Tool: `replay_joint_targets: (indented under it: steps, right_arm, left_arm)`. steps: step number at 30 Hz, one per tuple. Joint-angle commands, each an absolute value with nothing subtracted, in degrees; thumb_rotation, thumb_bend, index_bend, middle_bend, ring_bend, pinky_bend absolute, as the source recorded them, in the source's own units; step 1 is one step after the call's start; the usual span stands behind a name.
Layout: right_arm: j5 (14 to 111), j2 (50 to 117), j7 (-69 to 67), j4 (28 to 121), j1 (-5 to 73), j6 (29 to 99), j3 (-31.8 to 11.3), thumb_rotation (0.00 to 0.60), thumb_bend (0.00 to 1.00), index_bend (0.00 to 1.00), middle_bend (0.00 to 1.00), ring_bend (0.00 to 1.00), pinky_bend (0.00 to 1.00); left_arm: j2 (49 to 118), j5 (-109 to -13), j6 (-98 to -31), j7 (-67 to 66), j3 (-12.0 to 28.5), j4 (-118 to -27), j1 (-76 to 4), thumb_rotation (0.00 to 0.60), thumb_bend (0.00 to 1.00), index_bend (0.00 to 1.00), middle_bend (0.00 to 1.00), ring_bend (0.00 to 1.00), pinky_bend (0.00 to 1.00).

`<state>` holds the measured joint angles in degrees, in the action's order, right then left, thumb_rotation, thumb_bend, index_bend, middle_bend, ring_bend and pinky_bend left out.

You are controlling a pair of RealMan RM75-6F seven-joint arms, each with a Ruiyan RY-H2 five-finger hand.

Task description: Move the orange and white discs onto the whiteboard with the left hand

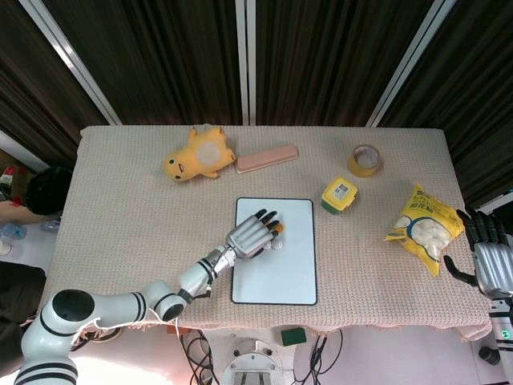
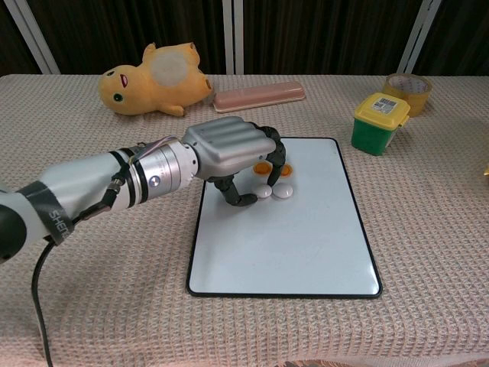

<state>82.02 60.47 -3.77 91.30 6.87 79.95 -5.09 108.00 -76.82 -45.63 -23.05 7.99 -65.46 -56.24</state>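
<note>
The left hand (image 2: 229, 149) is arching over the whiteboard (image 2: 306, 237), its knuckles hiding part of what is lying beneath. Its dark fingers (image 2: 276, 157) are curling downward around the left white disc, but I cannot tell whether they are gripping it or merely touching. Two white discs (image 2: 273, 192) are sitting on the board at the fingertips, side by side. The right hand (image 1: 487, 255) is hanging at the worktop's (image 1: 136, 216) far right edge, partly cut off, fingers apart and holding nothing. Farther back are lying a green tub (image 2: 380, 121), a yellow plush toy (image 2: 153, 88) and a pink case (image 2: 260, 96).
</note>
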Motion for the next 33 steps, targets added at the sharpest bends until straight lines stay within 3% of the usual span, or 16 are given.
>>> replay_joint_targets:
  steps: [1, 15, 22, 28, 33]
  right_arm:
    - [82.0, 60.4, -3.7, 91.4, 6.9, 79.9, -5.1, 0.6, 0.32, 0.0, 0.0, 0.0, 0.0]
    - [82.2, 60.2, -3.7, 91.8, 6.8, 80.3, -5.2, 0.6, 0.32, 0.0, 0.0, 0.0, 0.0]
    - [82.6, 60.1, -3.9, 92.0, 6.8, 80.7, -5.3, 0.6, 0.32, 0.0, 0.0, 0.0, 0.0]
    - [83.2, 60.2, -4.0, 92.1, 6.7, 81.0, -5.0, 0.6, 0.32, 0.0, 0.0, 0.0, 0.0]
    - [84.4, 61.4, -4.7, 90.6, 7.0, 81.3, -4.8, 0.6, 0.32, 0.0, 0.0, 0.0, 0.0]
  left_arm:
    - [107.7, -76.5, -45.6, -23.2, 8.1, -65.9, -56.3, 0.6, 0.31, 0.34, 0.21, 0.09, 0.17]
    - [107.0, -76.7, -46.5, -23.2, 7.8, -67.3, -56.2, 0.599, 0.31, 0.3, 0.21, 0.09, 0.17]
    - [103.2, -76.8, -49.6, -25.4, 8.0, -72.1, -54.7, 0.598, 0.31, 0.28, 0.2, 0.09, 0.17]
    - [95.3, -77.1, -58.4, -28.5, 7.5, -82.5, -49.3, 0.599, 0.31, 0.29, 0.2, 0.09, 0.17]
    - [87.7, -80.4, -72.4, -27.4, 5.5, -90.5, -40.3, 0.6, 0.27, 0.3, 0.21, 0.09, 0.17]
